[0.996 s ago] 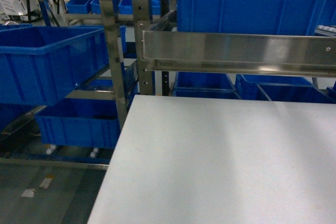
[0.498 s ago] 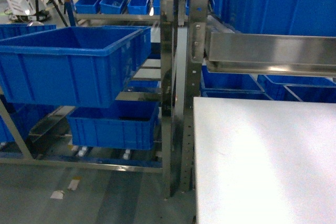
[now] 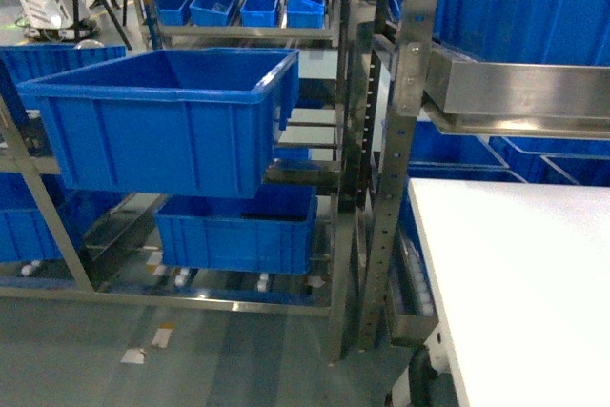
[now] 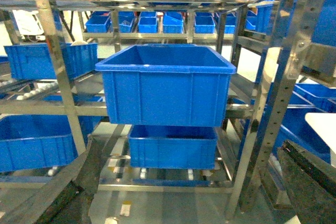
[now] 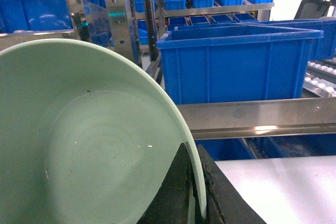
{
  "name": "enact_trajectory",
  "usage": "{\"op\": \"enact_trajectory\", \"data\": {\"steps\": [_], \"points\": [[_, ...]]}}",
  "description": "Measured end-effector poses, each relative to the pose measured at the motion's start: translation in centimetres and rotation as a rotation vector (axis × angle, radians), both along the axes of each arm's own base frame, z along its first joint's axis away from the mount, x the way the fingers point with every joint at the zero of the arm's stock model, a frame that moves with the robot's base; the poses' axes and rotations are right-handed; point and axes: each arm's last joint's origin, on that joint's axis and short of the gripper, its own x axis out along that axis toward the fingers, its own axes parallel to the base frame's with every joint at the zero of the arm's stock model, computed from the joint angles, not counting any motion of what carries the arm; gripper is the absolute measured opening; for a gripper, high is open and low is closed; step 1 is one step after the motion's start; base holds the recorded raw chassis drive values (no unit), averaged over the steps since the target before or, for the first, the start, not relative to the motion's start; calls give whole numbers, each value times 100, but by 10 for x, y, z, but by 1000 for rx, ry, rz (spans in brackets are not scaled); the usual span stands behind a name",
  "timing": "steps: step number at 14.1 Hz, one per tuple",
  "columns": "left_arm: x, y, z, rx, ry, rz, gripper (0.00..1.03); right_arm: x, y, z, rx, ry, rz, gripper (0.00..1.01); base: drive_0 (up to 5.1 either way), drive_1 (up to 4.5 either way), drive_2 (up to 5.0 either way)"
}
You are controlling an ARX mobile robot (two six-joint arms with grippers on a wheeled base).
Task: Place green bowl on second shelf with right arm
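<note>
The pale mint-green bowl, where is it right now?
Only the right wrist view shows the pale mint-green bowl: it fills the lower left, its rim pinched by the right gripper.

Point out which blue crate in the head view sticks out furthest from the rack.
The large deep crate at upper left; its front overhangs the shorter crate directly beneath.

white table (image 3: 515,274), lower blue crate (image 3: 236,228)
</note>
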Motion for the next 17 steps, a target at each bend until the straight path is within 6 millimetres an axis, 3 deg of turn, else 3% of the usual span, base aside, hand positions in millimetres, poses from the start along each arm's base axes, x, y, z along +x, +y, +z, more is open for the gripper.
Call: {"op": "enact_trajectory", "data": {"steps": [17], "points": [[0, 0, 0, 0, 0, 0, 98, 0, 0, 0, 1, 3, 0, 2, -491, 242, 242]]}}
